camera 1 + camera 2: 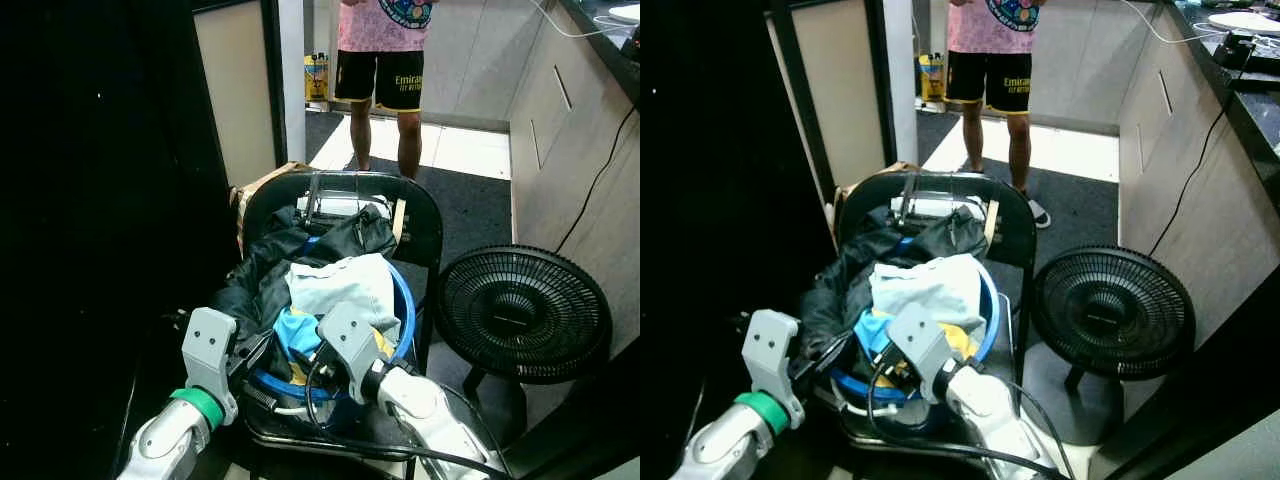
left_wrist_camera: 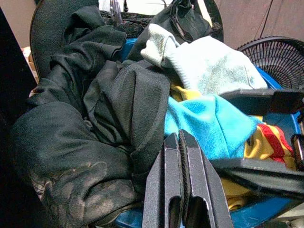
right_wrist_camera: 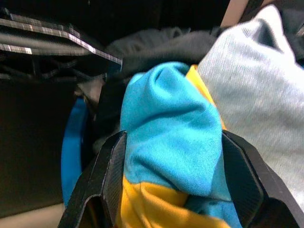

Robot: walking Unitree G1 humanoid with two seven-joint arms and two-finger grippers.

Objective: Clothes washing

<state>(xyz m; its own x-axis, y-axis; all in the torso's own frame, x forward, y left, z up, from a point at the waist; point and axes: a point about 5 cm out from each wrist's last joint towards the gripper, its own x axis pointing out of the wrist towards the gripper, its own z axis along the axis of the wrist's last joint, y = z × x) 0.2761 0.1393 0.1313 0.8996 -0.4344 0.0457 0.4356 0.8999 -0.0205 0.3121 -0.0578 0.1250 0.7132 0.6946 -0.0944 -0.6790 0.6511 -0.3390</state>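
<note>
Heaped laundry (image 1: 335,285) in a blue basin (image 1: 405,305) sitting on a black chair (image 1: 425,225): pale blue-grey top (image 2: 213,66) on the pile, a turquoise and yellow shirt (image 3: 166,137) just below it, dark jacket (image 2: 95,109) slumped over the robot's-left side of the rim. Looks soft, floppy and light, probably tangled together too, so likely to drag neighbours along when lifted. Best bet: pinch a bunched fold near the top, not a loose hem, and go deep enough to trap a thick wad of cloth. Right gripper (image 3: 173,175) already down at the near edge of the basin, fingers spread wide with the turquoise fold bulging between them, not yet closed on it. Left gripper (image 2: 180,156) just beside, at the dark jacket's edge, fingers pressed flat together and holding nothing. Farther out: a round black fan (image 1: 520,310) on the floor right next to the chair, cabinets (image 1: 560,120) along the right wall, and a person (image 1: 385,70) standing in the doorway beyond, pink top, black shorts.
</note>
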